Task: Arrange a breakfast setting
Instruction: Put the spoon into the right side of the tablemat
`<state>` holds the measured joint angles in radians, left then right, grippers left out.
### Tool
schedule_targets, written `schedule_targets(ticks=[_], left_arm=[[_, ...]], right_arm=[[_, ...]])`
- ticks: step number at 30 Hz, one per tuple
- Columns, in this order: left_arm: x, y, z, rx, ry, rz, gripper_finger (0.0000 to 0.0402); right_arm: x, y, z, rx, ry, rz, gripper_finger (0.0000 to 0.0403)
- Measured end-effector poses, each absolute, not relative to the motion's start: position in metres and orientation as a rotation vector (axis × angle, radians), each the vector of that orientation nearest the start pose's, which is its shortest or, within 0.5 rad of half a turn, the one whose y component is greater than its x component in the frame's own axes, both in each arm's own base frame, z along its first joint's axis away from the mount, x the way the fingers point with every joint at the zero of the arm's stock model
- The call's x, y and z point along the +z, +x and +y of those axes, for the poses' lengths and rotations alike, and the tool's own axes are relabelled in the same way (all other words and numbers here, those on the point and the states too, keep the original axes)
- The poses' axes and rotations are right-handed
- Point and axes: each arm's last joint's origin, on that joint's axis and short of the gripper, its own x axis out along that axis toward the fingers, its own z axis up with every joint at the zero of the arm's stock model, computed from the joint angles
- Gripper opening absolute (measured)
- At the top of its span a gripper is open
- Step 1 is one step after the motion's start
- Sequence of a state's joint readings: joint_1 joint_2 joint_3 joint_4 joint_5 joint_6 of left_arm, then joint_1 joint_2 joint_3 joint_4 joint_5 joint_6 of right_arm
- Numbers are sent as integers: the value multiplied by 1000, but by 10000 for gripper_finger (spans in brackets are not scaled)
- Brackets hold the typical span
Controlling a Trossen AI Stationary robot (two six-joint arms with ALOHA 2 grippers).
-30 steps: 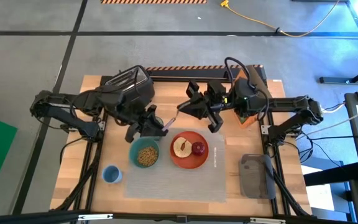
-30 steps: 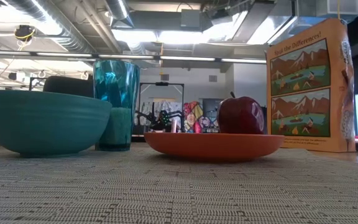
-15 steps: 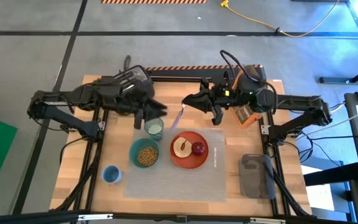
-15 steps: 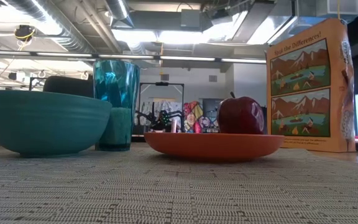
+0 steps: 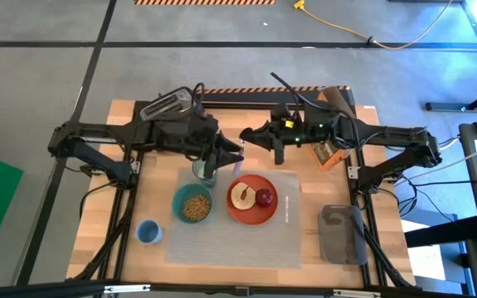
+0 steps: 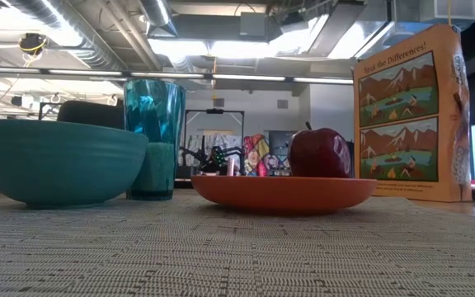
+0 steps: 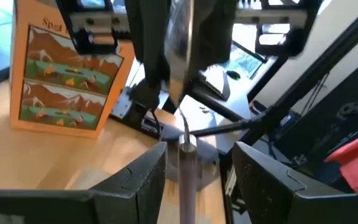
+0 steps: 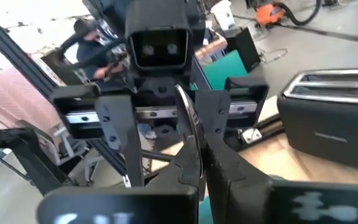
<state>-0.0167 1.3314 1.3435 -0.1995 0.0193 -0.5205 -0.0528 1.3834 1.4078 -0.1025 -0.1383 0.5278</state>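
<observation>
Grey woven placemat (image 5: 247, 244) fills the middle of my high view, and most of the setting is already on it. The bowl (image 5: 193, 204) sits toward 9 o'clock on the mat with brown cereal inside. The plate (image 5: 255, 218) is just beside it toward 3 o'clock. On the plate I see the toast (image 5: 241, 195), with the apple (image 5: 264, 197) touching it on its 3 o'clock side. The glass (image 5: 205, 170) stands upright at 12 o'clock from the bowl, at the mat's far edge.

The spoon (image 8: 188, 124) is off the table, between the two grippers, above the space at 12 o'clock from the plate. My right gripper (image 5: 247, 137) reaches in from 3 o'clock, and its fingers are pinched on the spoon. My left gripper (image 5: 228, 159) comes in from 9 o'clock, just past the glass and facing the right one. Its fingers (image 7: 145, 180) are about half open and closing, one on each side of the handle. I cannot tell whether either finger touches it.

The toaster (image 5: 170, 106) sits at 11 o'clock on the table, and the cereal box (image 6: 406, 115) stands at 2 o'clock, behind the right arm.
</observation>
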Motion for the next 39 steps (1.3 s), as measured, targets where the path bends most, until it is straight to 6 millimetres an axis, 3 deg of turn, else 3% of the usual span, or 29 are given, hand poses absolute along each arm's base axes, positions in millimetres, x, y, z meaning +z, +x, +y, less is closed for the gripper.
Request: schedule_targets(ticks=[5,13,22,26,33,39], left_arm=[[398,307,-2,6,-512,203,146],[394,308,3,65,-505,220,31],[394,308,6,47,-522,226,27],[395,305,6,47,-530,228,27],[395,284,5,118,-600,325,27],[392,267,-14,192,-686,417,27]], right_arm=[[417,310,-13,46,514,138,0],[414,310,-13,24,511,161,0],[413,309,-13,21,511,170,6],[411,309,-14,-17,509,190,47],[402,307,-17,-161,496,245,170],[398,306,-19,-237,510,275,230]])
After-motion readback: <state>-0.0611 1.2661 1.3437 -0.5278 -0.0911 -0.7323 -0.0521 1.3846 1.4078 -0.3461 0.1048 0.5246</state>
